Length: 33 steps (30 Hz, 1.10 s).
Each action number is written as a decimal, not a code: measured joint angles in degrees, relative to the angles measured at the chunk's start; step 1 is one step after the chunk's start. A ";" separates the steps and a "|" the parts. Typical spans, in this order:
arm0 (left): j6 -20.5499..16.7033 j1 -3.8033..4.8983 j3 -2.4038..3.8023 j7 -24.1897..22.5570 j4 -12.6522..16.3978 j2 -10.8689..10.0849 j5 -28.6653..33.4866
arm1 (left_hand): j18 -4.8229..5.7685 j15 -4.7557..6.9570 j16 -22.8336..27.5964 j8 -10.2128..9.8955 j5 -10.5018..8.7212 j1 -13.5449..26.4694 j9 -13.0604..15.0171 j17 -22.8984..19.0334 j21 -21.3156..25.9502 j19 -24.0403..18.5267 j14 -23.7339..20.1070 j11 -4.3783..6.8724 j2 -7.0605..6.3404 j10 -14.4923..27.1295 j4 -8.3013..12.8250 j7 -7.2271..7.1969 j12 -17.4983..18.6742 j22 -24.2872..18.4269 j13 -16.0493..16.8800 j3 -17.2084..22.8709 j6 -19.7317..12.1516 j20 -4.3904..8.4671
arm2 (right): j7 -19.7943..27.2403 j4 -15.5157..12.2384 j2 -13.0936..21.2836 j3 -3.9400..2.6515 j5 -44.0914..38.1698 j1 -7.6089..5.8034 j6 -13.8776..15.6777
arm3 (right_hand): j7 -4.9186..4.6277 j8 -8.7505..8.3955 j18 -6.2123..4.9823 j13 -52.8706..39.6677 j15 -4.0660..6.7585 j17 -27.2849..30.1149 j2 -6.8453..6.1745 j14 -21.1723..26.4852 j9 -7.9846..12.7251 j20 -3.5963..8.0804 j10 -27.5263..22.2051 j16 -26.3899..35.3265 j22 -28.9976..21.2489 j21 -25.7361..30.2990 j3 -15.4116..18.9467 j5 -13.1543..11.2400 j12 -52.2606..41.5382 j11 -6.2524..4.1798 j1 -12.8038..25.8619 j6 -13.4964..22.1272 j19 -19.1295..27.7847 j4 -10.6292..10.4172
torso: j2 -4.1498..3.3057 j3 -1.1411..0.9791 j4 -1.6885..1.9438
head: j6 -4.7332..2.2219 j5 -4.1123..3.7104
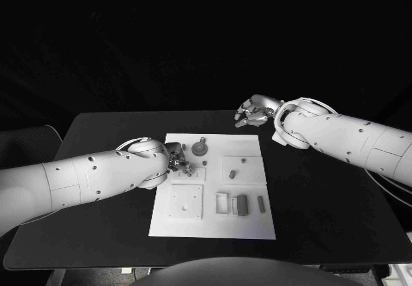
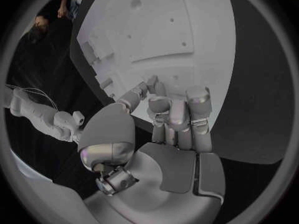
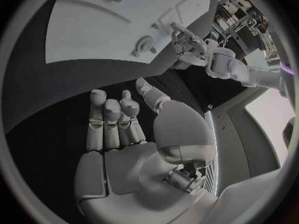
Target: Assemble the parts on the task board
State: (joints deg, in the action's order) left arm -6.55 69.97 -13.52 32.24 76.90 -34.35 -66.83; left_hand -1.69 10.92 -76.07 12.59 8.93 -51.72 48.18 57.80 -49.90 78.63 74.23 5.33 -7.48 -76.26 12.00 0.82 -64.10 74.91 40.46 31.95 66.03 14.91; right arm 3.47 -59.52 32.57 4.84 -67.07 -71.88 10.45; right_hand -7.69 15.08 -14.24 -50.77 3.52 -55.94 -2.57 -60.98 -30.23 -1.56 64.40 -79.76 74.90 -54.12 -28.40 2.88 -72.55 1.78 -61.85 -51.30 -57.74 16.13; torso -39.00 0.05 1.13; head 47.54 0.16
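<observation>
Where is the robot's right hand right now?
In the head view the right hand hangs over the bare black table just beyond the far right corner of the white task board, fingers apart and holding nothing.

Task board (image 1: 249,226): matt white plate, looks like plastic, smooth with shallow moulded recesses. Parts (image 1: 242,204): dull grey, matt. Table (image 1: 326,196): matt black. Both hands, left hand (image 1: 178,162) and right hand (image 1: 254,111): silvery satin metal-look segments; arm shells glossy white plastic.
</observation>
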 measured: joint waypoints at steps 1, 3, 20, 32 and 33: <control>0.00 0.01 0.00 -0.01 -0.01 -0.01 0.15 | 0.01 -0.01 0.00 0.00 0.17 -0.20 -0.07 0.00 0.00 0.00 0.00 0.00 0.20 0.00 0.19 0.00 -0.09 0.00 -0.05 -0.16 0.00 0.00 | 0.00 0.01 0.00 0.00 0.00 0.00 -0.01 | 0.00 0.00 0.00 0.00 0.00 0.00 0.00 0.00 0.00 0.00 -0.08 0.00 0.00 0.00 0.00 0.00 0.00 0.08 0.00 0.00 0.00 0.00 | 0.00 0.00 0.00 | -0.01 -0.01; 0.00 0.03 0.01 -0.02 -0.04 -0.04 0.47 | 0.09 -0.09 0.00 -0.13 0.61 -0.52 -0.20 -0.07 0.00 0.00 0.06 0.00 0.52 0.00 0.25 0.00 -0.19 0.00 -0.11 -0.22 0.00 -0.01 | 0.00 0.02 -0.01 0.00 0.00 0.00 -0.04 | 0.00 0.00 0.00 0.00 0.00 0.00 0.00 0.00 0.00 0.00 -0.09 0.00 0.00 0.00 0.00 0.00 0.00 0.09 0.00 0.00 0.00 0.00 | 0.00 0.00 0.00 | -0.01 -0.01; 0.29 0.11 0.07 -0.39 -0.10 0.01 2.09 | 0.41 -0.32 0.00 -0.68 4.83 -1.15 -0.42 -0.07 0.00 0.00 -0.13 0.00 0.93 0.00 1.10 0.16 -0.19 -0.01 -0.67 -0.95 0.16 -0.19 | 0.00 0.01 -0.06 0.00 0.00 0.00 -0.18 | 0.00 0.00 0.00 0.00 0.07 0.00 0.00 -0.23 -0.05 0.00 -0.08 0.00 0.00 0.00 0.00 0.00 0.00 0.08 0.00 0.00 0.00 0.00 | -0.01 0.02 0.03 | 0.07 -0.11; 0.42 0.11 0.07 -0.45 -0.13 0.04 2.31 | 0.43 -0.38 -0.26 -0.44 5.10 -1.15 -0.41 -0.04 0.00 0.00 0.00 0.00 0.94 0.00 1.16 0.18 -0.19 -0.01 -0.85 -0.89 0.18 -0.19 | 0.00 0.00 -0.07 0.00 0.00 0.00 -0.26 | 0.00 0.00 0.00 0.00 0.07 -0.01 0.00 -0.23 -0.04 0.00 -0.07 0.00 0.00 0.00 0.00 0.00 0.00 0.07 0.00 0.00 0.00 0.00 | -0.01 0.01 0.01 | 0.16 -0.05; 0.42 0.11 0.07 -0.45 -0.14 0.03 2.31 | 0.42 -0.37 -0.26 -0.44 5.10 -1.15 -0.41 -0.04 0.00 0.00 0.01 0.00 0.94 0.00 1.16 0.18 -0.19 -0.01 -0.85 -0.89 0.18 -0.20 | 0.00 0.00 -0.07 0.00 0.00 0.00 -0.26 | 0.00 0.00 0.00 0.00 0.07 0.00 0.00 -0.23 -0.04 0.00 -0.07 0.00 0.00 0.00 0.00 0.00 0.00 0.07 0.00 0.00 0.00 0.00 | -0.01 0.01 0.01 | 0.16 -0.05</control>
State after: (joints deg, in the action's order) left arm -6.14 70.08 -13.45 31.78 76.76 -34.31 -64.51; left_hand -1.27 10.55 -76.33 12.15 14.03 -52.87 47.76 57.76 -49.90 78.63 74.24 5.33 -6.55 -76.25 13.17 1.00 -64.29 74.90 39.61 31.06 66.21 14.71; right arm 3.47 -59.52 32.50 4.84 -67.07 -71.88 10.18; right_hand -7.70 15.08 -14.24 -50.77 3.58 -55.94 -2.57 -61.21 -30.27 -1.57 64.33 -79.76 74.90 -54.12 -28.40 2.88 -72.55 1.86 -61.85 -51.30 -57.73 16.13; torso -39.01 0.07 1.13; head 47.70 0.12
